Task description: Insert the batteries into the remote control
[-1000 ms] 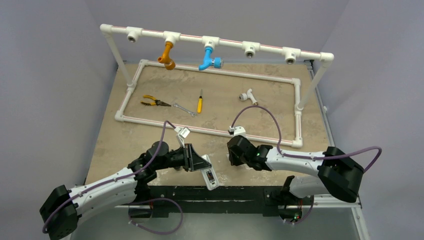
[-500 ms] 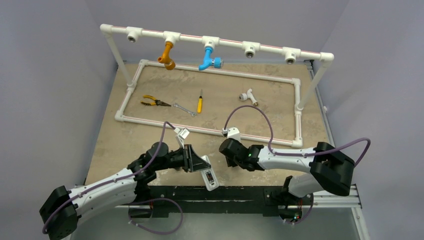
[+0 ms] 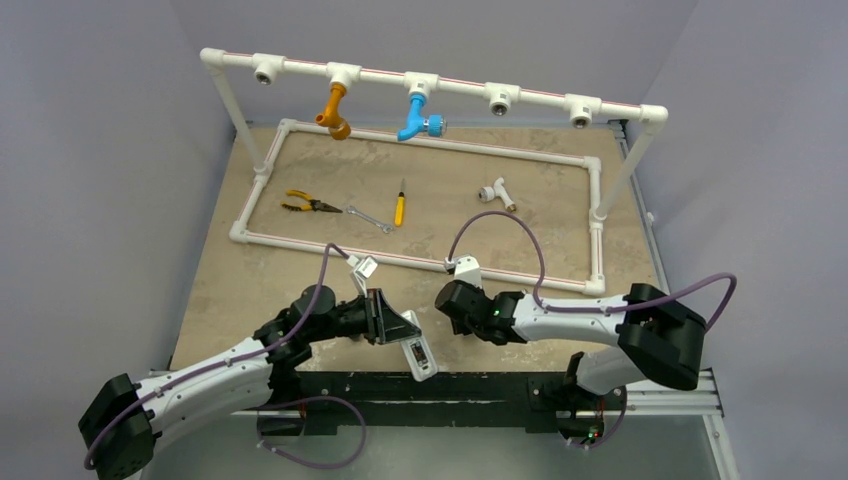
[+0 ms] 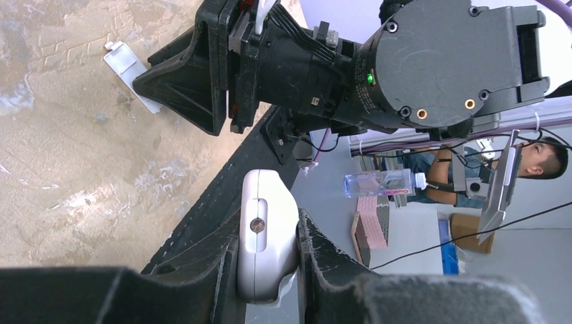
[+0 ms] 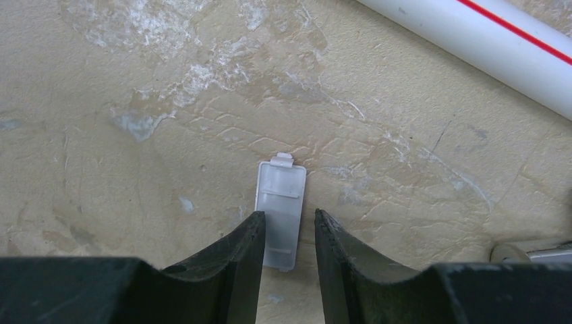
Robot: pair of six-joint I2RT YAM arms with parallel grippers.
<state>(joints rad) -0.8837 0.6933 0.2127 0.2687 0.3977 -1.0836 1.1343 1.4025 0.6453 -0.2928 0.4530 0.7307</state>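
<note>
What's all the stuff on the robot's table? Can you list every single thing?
table: one, sandy beige, under everything
pipe frame: one, white, far half of the table
orange tap: one, hanging from the frame's top rail
blue tap: one, on the rail beside it
pliers: one, yellow handles, inside the frame
spanner: one, silver, next to the pliers
screwdriver: one, yellow handle, inside the frame
pipe tee: one, white, inside the frame
battery cover: one, white, flat on the table
remote control: one, white, in the left claw
left claw: black, gripping the remote
right claw: black, open, over the cover
</note>
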